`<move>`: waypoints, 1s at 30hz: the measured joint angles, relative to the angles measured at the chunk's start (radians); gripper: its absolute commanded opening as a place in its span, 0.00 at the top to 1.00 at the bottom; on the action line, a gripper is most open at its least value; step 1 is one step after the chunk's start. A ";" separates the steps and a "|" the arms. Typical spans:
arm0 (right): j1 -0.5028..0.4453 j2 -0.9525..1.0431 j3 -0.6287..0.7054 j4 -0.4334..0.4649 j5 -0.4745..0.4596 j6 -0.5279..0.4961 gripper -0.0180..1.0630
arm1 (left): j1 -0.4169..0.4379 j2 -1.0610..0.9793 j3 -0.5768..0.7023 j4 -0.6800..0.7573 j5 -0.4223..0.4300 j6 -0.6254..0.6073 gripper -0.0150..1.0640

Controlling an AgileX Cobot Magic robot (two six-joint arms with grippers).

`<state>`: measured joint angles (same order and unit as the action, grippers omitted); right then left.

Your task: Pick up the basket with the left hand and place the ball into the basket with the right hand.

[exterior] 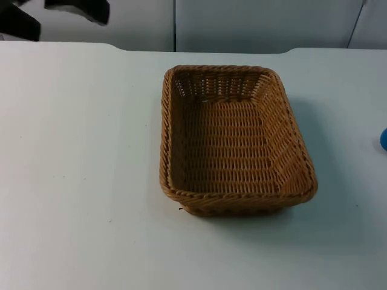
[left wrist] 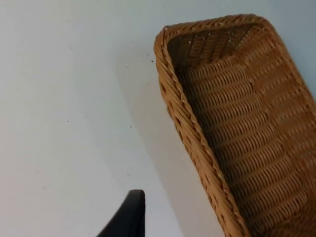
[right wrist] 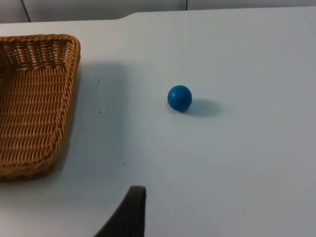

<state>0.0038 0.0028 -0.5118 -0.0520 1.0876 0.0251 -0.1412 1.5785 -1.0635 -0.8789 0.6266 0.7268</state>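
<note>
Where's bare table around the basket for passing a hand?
Bare table lies wide on the basket's left and along its near rim. On its right, a bare strip separates it from the blue ball. Tightest behind, toward the grey wall.

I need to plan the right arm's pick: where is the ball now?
The ball lies on the white table, apart from the basket, on its right-arm side; in the top view it sits at the right edge.

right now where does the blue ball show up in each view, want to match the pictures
Top view: the blue ball is cut off by the picture's right edge, level with the basket's middle.
Left wrist view: the ball is not in it.
Right wrist view: the ball lies on the white table, apart from the basket.
Shared landmark: the wicker basket.
</note>
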 measured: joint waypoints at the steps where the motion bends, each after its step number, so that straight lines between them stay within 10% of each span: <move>1: 0.000 0.000 0.000 0.000 0.000 0.000 0.01 | -0.011 0.032 -0.020 -0.002 0.000 0.000 0.02; 30: 0.000 0.000 0.000 0.000 0.000 0.000 0.01 | -0.143 0.653 -0.440 0.028 0.112 -0.154 0.02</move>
<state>0.0038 0.0028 -0.5118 -0.0520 1.0876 0.0251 -0.2838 2.2314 -1.5034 -0.8505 0.7391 0.5729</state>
